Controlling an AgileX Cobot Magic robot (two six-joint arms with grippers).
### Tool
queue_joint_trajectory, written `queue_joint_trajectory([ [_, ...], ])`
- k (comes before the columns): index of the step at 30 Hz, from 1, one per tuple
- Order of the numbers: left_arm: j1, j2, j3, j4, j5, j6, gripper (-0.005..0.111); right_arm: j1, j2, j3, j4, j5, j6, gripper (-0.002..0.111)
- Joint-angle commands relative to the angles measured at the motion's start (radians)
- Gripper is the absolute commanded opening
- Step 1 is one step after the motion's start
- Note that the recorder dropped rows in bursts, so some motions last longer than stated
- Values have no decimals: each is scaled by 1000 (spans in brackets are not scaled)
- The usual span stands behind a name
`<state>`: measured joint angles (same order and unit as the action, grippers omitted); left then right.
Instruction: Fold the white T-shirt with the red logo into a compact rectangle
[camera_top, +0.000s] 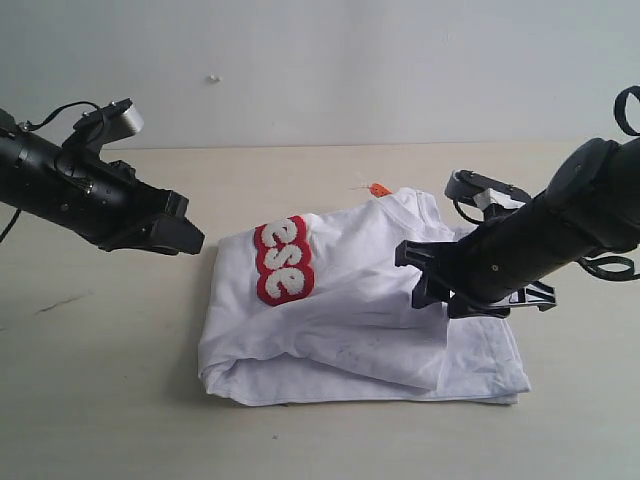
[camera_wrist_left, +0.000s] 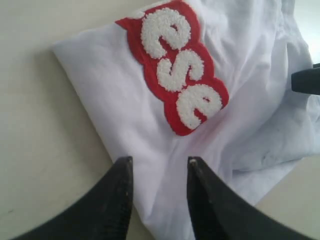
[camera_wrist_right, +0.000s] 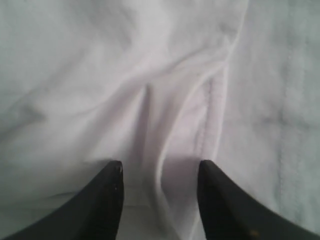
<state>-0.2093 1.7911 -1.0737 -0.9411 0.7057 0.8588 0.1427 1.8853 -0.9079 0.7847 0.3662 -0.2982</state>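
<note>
The white T-shirt lies folded in a thick, wrinkled bundle in the middle of the table. Its red logo faces up on the left part and shows only "ese". An orange neck tag sticks out at the far edge. My left gripper hovers open just left of the shirt, its fingers apart. My right gripper is open low over the shirt's right half, with a raised fold and a stitched hem between its fingers.
The shirt rests on a pale beige tabletop in front of a plain white wall. A dark scuff marks the table at the left. Bare table surrounds the shirt on every side.
</note>
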Motion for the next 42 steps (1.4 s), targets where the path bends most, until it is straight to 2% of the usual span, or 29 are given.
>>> queue_joint_trajectory([
  [1, 1, -13, 3, -13, 8, 4, 37, -3, 23, -5, -27, -10, 12, 47],
  [13, 1, -13, 3, -13, 10, 4, 37, -3, 48, -4, 0, -5, -4, 46],
  [23, 1, -13, 3, -13, 11, 2, 37, -3, 48, -4, 375, 43, -363, 45],
  [29, 1, -13, 3, -13, 11, 2, 37, -3, 48, -4, 468, 82, -460, 30],
  [35, 1, -13, 3, -17, 11, 2, 37, -3, 48, -6, 470, 99, -473, 29],
  [37, 1, -13, 3, -17, 11, 2, 37, -3, 48, -7, 488, 119, -515, 21],
  [40, 1, -13, 3, -20, 11, 2, 37, -3, 48, -25, 525, 164, -577, 0],
  [42, 1, -13, 3, -20, 13, 2, 37, -3, 48, -47, 523, 199, -586, 0],
])
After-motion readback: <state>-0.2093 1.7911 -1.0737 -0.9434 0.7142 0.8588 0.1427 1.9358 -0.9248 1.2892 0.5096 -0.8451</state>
